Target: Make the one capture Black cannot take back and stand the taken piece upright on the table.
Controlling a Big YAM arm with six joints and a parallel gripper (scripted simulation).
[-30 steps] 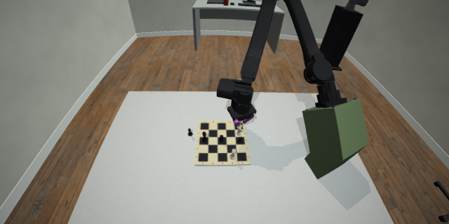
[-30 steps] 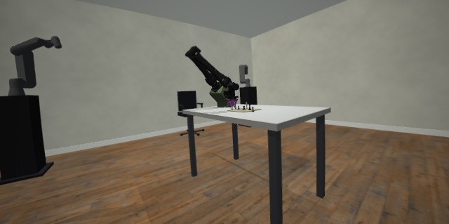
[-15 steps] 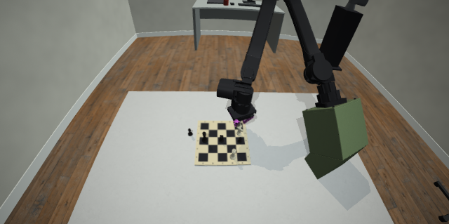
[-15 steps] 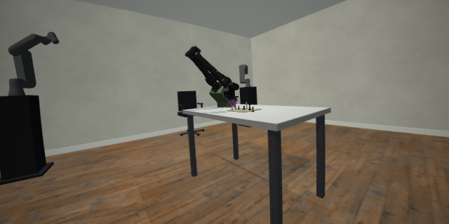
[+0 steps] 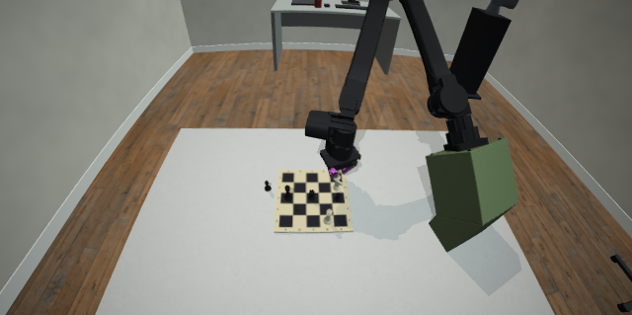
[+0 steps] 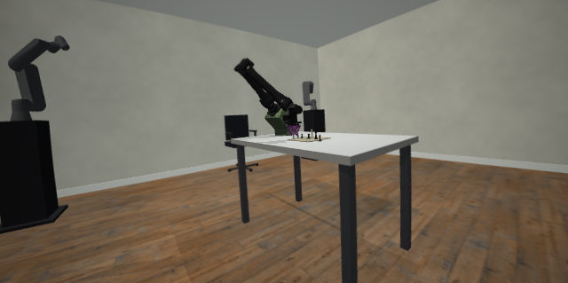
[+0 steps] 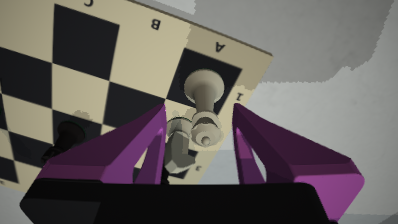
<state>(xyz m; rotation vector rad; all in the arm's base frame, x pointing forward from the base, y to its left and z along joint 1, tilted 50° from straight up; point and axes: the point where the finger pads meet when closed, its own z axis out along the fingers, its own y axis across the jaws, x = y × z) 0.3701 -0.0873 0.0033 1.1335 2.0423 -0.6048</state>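
While the pincer (image 7: 199,131) hangs part-open, holding nothing, over the white queen (image 7: 204,107), that light, stiff, slick, tippy piece looks best gripped at its neck.

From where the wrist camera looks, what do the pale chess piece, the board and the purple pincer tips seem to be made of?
The pale piece looks like ivory-coloured plastic or painted wood: smooth with soft highlights. The board seems matte card or wood, flat cream and black with printed letters. The pincer fingers look like moulded purple plastic, faceted and dull; none is certain.
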